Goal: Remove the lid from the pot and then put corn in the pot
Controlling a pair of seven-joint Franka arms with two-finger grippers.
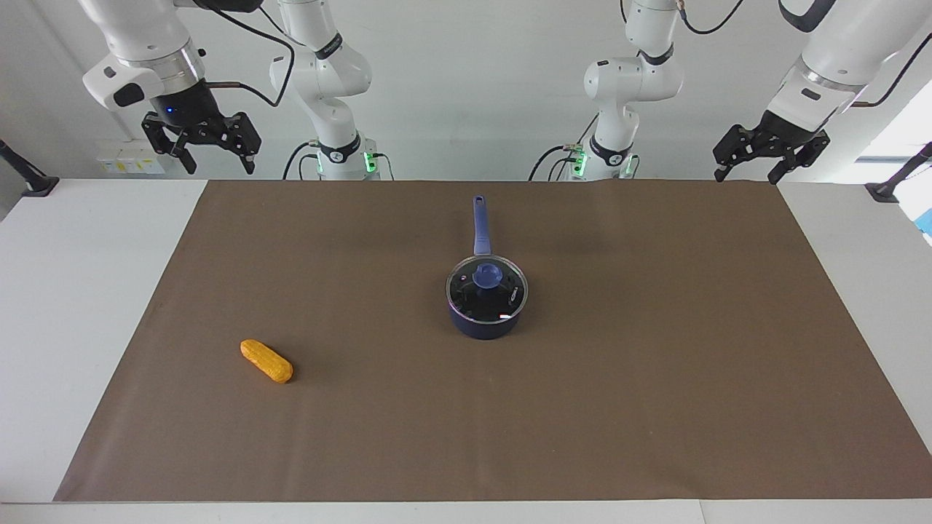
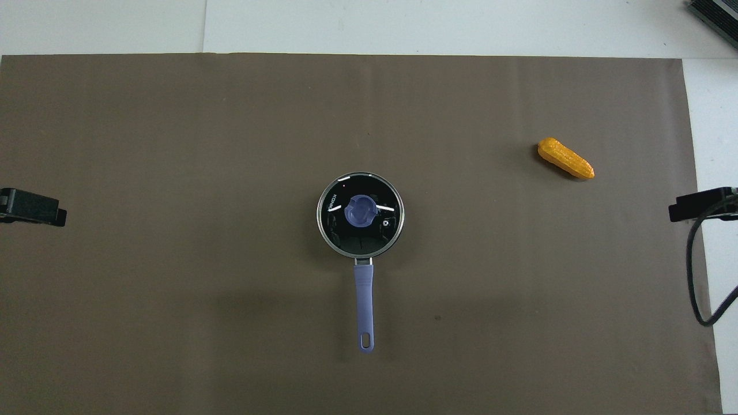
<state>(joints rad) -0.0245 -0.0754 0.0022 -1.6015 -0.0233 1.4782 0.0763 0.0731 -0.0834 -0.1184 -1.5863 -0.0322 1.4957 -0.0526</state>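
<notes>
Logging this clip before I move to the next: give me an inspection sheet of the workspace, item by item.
Surface: white table covered by a brown mat.
Pot: mid-mat, handle pointing toward the robots.
Lid: seated on the pot, blue knob up.
Corn: lying on the mat toward the right arm's end, farther from the robots than the pot, apart from it.
Clutter: nothing seen.
Left claw: open, empty, raised over the mat's side edge at its own end.
Right claw: open, empty, raised over the table edge at its own end.
Cables: black cable hanging by the right claw.
Surroundings: white wall; dark object at the table corner.
</notes>
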